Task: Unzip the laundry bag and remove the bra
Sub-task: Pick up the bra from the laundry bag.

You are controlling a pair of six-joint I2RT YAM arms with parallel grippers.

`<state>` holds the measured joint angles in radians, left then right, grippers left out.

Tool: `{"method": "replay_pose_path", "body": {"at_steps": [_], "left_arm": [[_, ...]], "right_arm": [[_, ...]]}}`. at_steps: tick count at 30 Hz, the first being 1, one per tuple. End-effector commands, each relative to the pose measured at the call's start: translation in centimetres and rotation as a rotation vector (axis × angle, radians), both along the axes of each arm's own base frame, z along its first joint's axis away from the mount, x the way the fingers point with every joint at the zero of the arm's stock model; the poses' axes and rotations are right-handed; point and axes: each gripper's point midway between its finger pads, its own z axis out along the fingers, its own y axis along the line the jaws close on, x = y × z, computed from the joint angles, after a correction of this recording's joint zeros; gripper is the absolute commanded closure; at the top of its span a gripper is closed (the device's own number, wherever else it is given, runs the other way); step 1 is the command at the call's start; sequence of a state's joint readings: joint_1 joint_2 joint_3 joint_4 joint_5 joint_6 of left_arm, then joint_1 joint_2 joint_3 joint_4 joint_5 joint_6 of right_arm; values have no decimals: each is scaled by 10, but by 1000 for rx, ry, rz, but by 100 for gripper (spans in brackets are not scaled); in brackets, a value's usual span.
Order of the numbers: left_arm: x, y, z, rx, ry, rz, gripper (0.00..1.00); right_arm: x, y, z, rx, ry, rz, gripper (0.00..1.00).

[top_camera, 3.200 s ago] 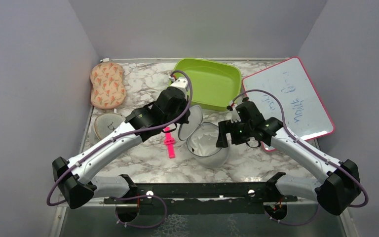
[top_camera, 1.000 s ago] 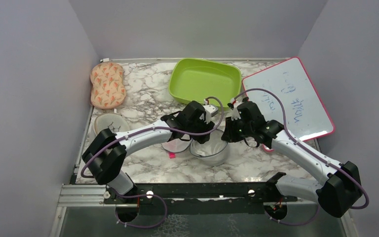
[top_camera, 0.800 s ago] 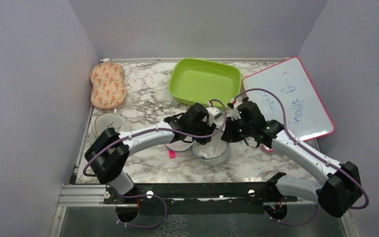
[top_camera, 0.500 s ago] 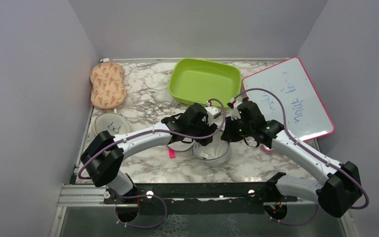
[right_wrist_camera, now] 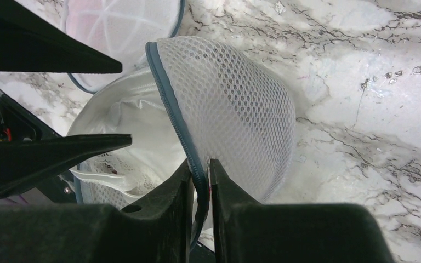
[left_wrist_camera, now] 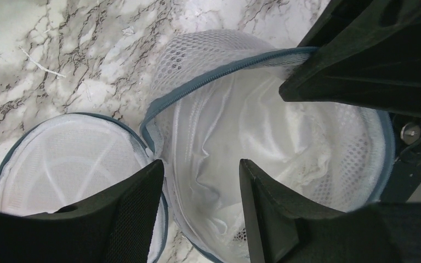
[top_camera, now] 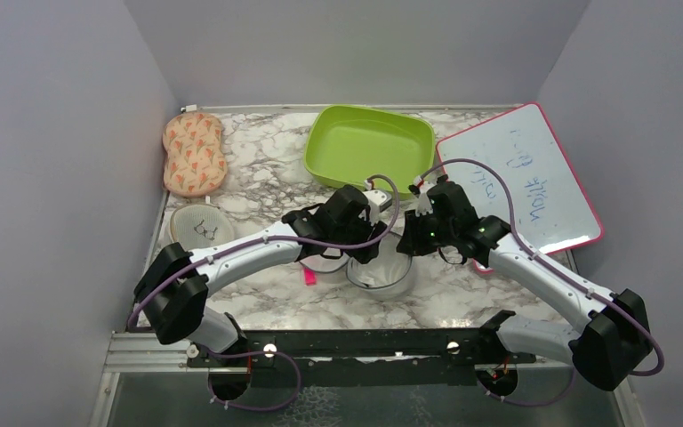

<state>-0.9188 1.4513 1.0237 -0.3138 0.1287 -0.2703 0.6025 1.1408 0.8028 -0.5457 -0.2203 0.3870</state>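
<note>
The laundry bag [top_camera: 380, 272] sits open near the front middle of the desk [top_camera: 267, 301], its zip already undone. Its lid half [left_wrist_camera: 71, 159] lies flat on the marble, touching the left side of the bowl half.

The right gripper [right_wrist_camera: 200, 170] is pressed together on the dark zip rim [right_wrist_camera: 167, 96], pinching the mesh wall on the right side and holding the bowl tilted up. The left gripper [left_wrist_camera: 200, 167] hangs spread over the mouth, with nothing between its fingers.

The step in hand looks to be the reach for the bra [left_wrist_camera: 219, 164]. The left gripper should go straight down into the crumpled white fabric near the middle and clear of the rim. It should close on a fold of cloth alone, not on the mesh beneath. The right gripper's pinch ought to stay firm so the bowl does not lift with the garment. A slow, upright pull would let the lace slip free of the zip teeth.

As for containers, the bowl half holds the white bra, bunched low inside, and the lid half shows only its white ribs.

Just left of the bag lies a pink plastic piece [top_camera: 308, 277]. Farther left is a beige mesh case [top_camera: 194, 228], whose contents cannot be made out.

At the back, a green tray [top_camera: 369, 147] shows nothing inside. A whiteboard [top_camera: 520, 173] lies to its right and a patterned pad [top_camera: 194, 153] to its left.
</note>
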Motion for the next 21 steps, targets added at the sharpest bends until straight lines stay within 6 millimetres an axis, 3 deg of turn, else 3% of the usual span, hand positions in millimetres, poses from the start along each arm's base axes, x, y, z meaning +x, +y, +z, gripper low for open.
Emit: {"method": "replay_pose_path", "body": {"at_steps": [1, 8, 14, 21], "left_arm": [[8, -6, -7, 34, -16, -7, 58], [1, -10, -7, -7, 10, -6, 72], [-7, -13, 4, -24, -5, -1, 65], [-11, -16, -4, -7, 2, -11, 76]], "right_arm": [[7, 11, 17, 45, -47, 33, 86], [5, 12, 16, 53, -45, 43, 88], [4, 14, 14, 55, -33, 51, 88], [5, 14, 15, 55, -40, 53, 88]]}}
